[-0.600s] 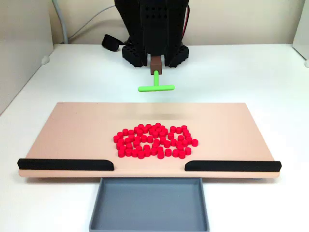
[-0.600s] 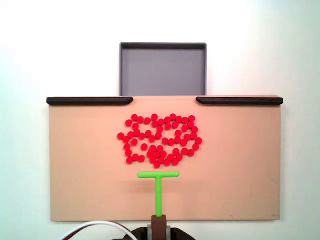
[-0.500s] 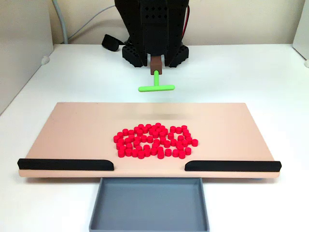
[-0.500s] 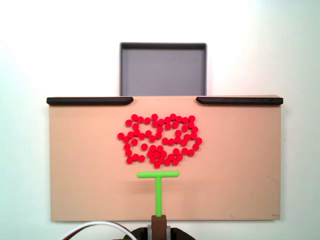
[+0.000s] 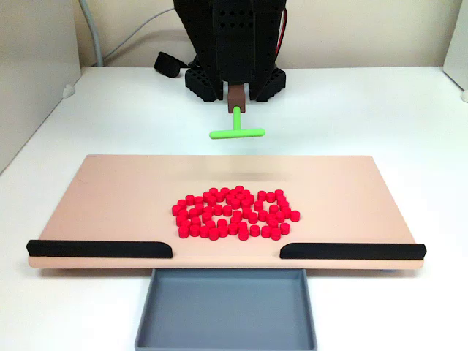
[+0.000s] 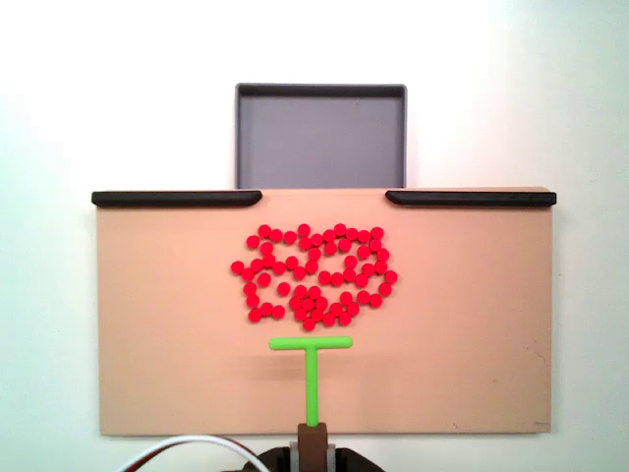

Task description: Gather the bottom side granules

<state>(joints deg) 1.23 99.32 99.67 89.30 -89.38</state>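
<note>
Granules (image 6: 313, 275) — tiny bright red cylindrical pellets (image 5: 235, 213) — sit clustered mid-board on the flat tan rectangular board (image 6: 157, 334), between the two black rails (image 6: 177, 198) and the green T-shaped pusher tool (image 6: 312, 359). In both fixed views the pusher's crossbar hangs just short of the cluster, apart from it. Its stem runs into a brown holder (image 5: 237, 95) on the black arm — gripper fingers can't be made out. Grey rectangular tray (image 5: 227, 311) lies beyond the rail gap.
</note>
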